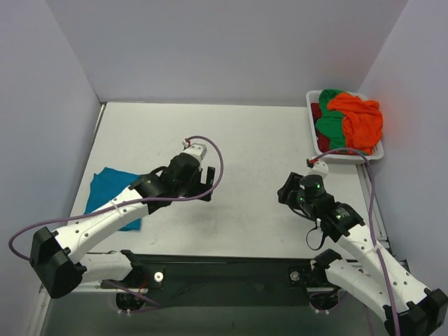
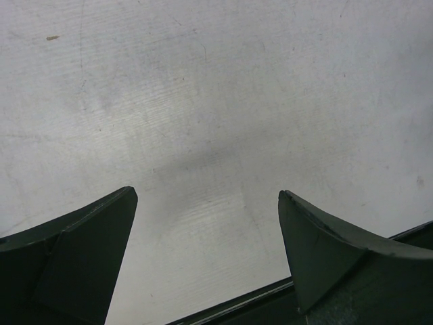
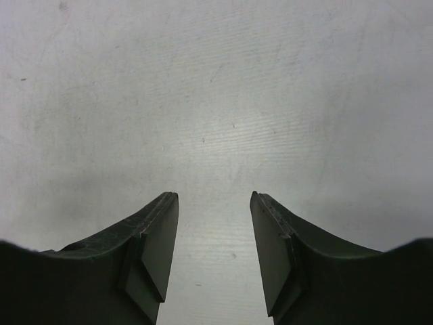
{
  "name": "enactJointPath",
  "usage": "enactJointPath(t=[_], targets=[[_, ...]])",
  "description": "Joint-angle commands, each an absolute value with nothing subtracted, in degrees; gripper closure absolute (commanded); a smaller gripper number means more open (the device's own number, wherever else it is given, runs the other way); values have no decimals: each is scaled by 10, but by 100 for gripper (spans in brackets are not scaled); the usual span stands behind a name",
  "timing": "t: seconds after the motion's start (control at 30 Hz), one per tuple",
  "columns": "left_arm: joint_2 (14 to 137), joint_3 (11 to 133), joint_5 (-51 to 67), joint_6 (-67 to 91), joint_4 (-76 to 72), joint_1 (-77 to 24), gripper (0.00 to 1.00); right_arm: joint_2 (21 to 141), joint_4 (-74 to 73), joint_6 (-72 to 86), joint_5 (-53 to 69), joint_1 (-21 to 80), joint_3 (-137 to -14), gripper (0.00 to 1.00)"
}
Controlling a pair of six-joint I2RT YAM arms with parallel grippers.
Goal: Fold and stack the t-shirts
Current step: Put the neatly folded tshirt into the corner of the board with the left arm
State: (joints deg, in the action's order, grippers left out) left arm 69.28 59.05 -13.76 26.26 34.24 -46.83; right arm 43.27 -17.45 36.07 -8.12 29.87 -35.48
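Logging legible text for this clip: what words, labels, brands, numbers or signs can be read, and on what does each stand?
No text can be read in any view.
The teal blue t-shirt, orange t-shirt, green t-shirt and dark red t-shirt are plain, with no print showing.
The white plastic basket and the grey table are unmarked.
The left gripper and right gripper show bare black fingers.

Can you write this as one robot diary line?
left gripper: open, empty | right gripper: open, empty | teal shirt: on table, left | orange shirt, green shirt: piled in basket
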Motion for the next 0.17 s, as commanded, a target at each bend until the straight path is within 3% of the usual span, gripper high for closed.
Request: enactJointPath(t=[0.0,0.13], targets=[[682,599,-142,251,342,-469,3,429,-185,352,-96,292,-352,53],[686,597,-141,251,342,-468,3,418,-186,352,-98,289,-350,52]])
